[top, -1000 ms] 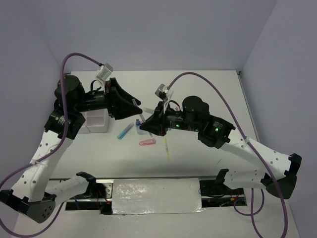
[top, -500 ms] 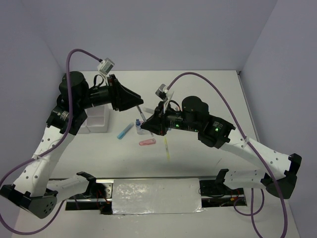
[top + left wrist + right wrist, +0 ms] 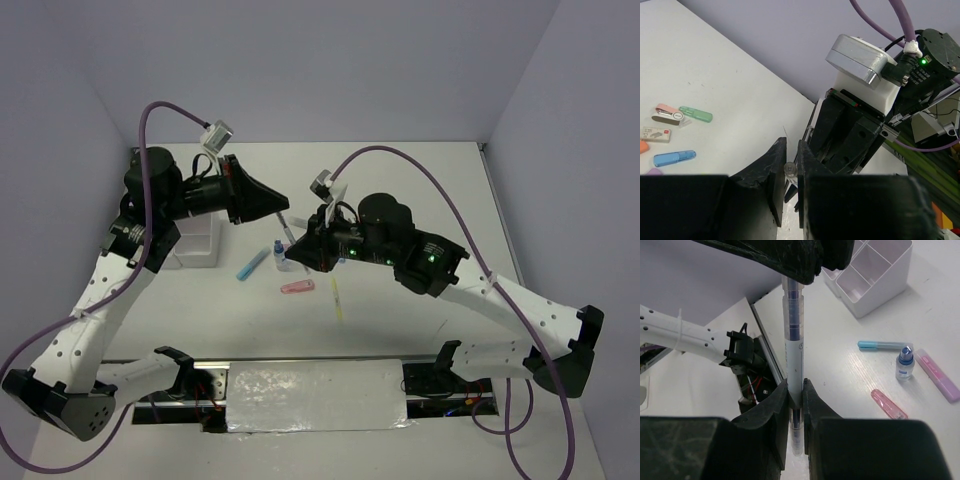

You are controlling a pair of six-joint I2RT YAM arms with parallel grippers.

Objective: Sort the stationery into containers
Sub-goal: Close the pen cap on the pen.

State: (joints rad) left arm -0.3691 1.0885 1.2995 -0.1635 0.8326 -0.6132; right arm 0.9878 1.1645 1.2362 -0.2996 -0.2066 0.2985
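Observation:
A white pen with dark ink (image 3: 794, 340) stands upright between both grippers. My right gripper (image 3: 796, 395) is shut on its lower part. My left gripper (image 3: 788, 160) has its jaws closed on the pen's top end (image 3: 789, 169). In the top view the left gripper (image 3: 283, 212) meets the right gripper (image 3: 295, 245) above the table's middle. The white organizer (image 3: 195, 240) stands at the left and also shows in the right wrist view (image 3: 875, 275). On the table lie a blue marker (image 3: 250, 264), a blue-capped bottle (image 3: 279, 255), a pink item (image 3: 297, 287) and a yellow pen (image 3: 336, 298).
The left wrist view shows more stationery on the table: a green marker (image 3: 696, 114), a pink-and-grey USB stick, a white eraser (image 3: 655, 133) and a blue item (image 3: 674, 158). A pink marker (image 3: 940, 376) lies by the bottle (image 3: 904, 362). Purple cables arch over both arms.
My left gripper has closed on the pen's top end. The right arm has shifted slightly left, still holding the pen.

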